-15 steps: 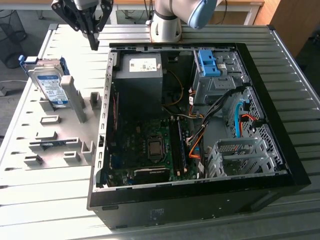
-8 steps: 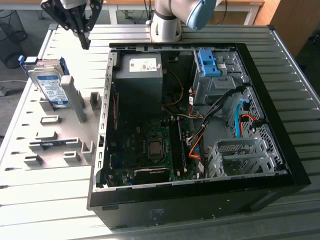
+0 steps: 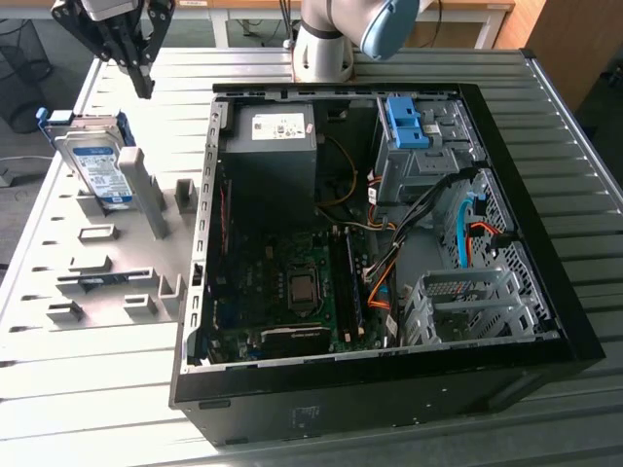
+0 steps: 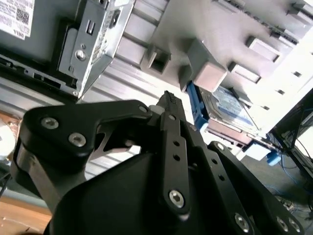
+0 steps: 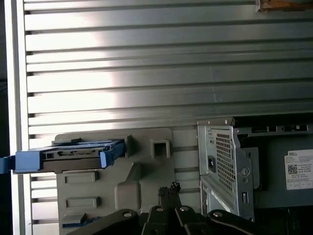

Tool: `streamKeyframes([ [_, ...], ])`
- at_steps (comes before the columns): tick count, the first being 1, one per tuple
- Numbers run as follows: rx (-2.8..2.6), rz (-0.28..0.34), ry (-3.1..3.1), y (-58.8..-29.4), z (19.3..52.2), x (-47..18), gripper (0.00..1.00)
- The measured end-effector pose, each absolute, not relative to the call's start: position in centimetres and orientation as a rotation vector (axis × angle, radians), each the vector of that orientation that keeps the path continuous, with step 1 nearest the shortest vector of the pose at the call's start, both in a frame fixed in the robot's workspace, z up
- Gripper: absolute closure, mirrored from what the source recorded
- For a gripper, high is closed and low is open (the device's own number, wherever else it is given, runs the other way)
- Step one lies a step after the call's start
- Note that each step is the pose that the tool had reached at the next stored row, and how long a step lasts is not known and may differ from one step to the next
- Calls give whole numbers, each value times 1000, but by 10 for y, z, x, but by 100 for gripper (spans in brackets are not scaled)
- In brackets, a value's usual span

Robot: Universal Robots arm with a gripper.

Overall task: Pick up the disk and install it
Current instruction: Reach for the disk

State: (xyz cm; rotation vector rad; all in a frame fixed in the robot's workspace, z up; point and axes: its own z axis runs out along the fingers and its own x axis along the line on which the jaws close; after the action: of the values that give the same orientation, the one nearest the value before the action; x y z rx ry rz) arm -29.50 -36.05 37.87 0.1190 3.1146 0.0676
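The disk (image 3: 97, 167) is a silver hard drive with a blue-and-white label and blue rails. It stands on edge in a grey holder (image 3: 146, 199) at the exterior view's left. My gripper (image 3: 144, 86) hangs above and just behind it, fingers pressed together, holding nothing. In the first wrist view the disk (image 5: 68, 155) appears edge-on with its blue rails, off to the side of my gripper (image 5: 169, 189). In the second wrist view the disk (image 4: 230, 105) lies beyond my shut gripper (image 4: 169, 99).
An open black computer case (image 3: 545, 282) lies on the slatted metal table (image 3: 97, 389). Inside it are a grey power supply (image 3: 277, 131), a motherboard (image 3: 292, 282) and a metal drive cage with a blue bracket (image 3: 404, 119). The grey fixture plate (image 3: 107, 282) has several slots.
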Motion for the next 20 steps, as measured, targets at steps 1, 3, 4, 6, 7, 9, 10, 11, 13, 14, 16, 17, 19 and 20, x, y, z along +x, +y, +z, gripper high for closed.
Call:
streamKeyframes([
  [1,119,68,3115,-361,379,-295,89],
  [3,119,68,3115,-361,379,-295,89],
  [4,119,67,3115,-361,379,-295,89],
  [6,119,68,3115,-361,379,-295,89],
  [7,119,68,3115,-361,379,-295,89],
  [9,119,68,3115,-361,379,-295,89],
  [10,119,68,3115,-361,379,-295,89],
  [11,119,68,3115,-361,379,-296,89],
  [13,119,67,3115,-361,379,-298,89],
  [14,119,68,3115,-361,379,-299,89],
  [16,119,67,3115,-361,379,-303,89],
  [17,119,67,3115,-361,379,-305,89],
  [19,119,68,3115,-360,379,-309,89],
  [20,119,68,3115,-360,379,-311,89],
])
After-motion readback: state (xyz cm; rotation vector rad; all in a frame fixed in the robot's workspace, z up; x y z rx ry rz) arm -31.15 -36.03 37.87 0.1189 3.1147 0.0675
